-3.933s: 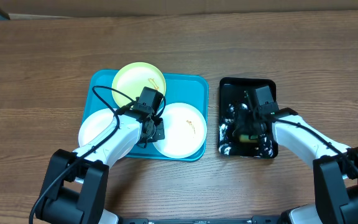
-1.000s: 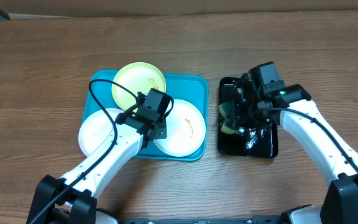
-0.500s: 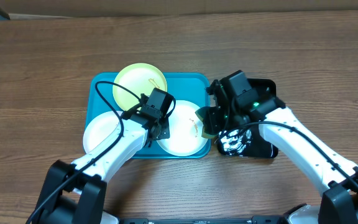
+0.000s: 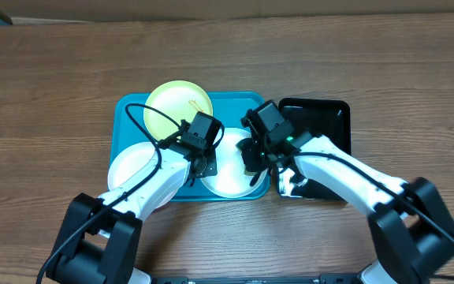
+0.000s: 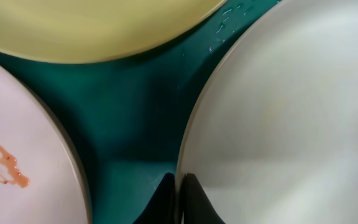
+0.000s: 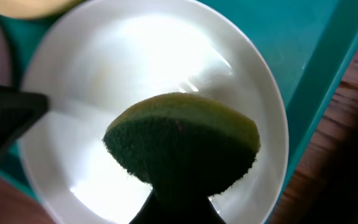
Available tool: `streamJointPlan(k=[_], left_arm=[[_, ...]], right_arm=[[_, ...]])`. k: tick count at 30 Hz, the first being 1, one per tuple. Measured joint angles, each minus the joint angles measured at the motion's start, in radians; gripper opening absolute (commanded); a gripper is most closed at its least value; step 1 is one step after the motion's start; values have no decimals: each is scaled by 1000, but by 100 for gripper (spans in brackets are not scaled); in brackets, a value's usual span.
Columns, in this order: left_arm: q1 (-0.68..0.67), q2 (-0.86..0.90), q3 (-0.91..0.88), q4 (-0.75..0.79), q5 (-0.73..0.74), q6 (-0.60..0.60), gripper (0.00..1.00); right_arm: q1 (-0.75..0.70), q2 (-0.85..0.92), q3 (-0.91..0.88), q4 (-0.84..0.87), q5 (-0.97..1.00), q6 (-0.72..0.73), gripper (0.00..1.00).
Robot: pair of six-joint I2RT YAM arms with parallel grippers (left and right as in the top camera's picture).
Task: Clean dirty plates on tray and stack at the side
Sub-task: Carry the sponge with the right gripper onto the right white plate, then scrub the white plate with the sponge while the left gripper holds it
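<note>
Right gripper (image 6: 179, 208) is clamped on a green sponge (image 6: 182, 143), held over a wet, clean-looking white plate (image 6: 135, 56) directly beneath it on the turquoise tray (image 5: 129, 124). Left gripper (image 5: 179, 196), closed tight, pinches that plate's rim. Beside it lies a smeared white plate (image 5: 23, 124) and, ahead, a yellow-green plate (image 5: 92, 25). Both likely need cleaning, and nothing is stacked aside yet.

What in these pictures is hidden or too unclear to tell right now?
- Right wrist view: the sponge covers the middle of the white plate, so any smear there is hidden.
- Left wrist view: the top edge cuts off the yellow-green plate.
- Overhead: the right arm hides part of the black tray.
</note>
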Motion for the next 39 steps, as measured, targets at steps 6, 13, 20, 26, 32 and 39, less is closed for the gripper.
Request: streamJointPlan(k=[6,13,20,26,32,39], left_arm=[[0,2,1,8,0,0,4],[0,2,1,23,5,0,4],[0,2,1,23,3,0,4],[0,2,1,25,3,0,4],[0,2,1,26,3,0,4],[0,2,1,32,3,0,4]], right_arm=[[0,62,-1,22,27,0,4],[0,69,-1,80,35,0,47],[0,69,-1,83,61,-2,42],[0,71,-1,80,75,0,30],[0,91,-1,93,105,-2,4],[2,92,-1,98,189,0,4]])
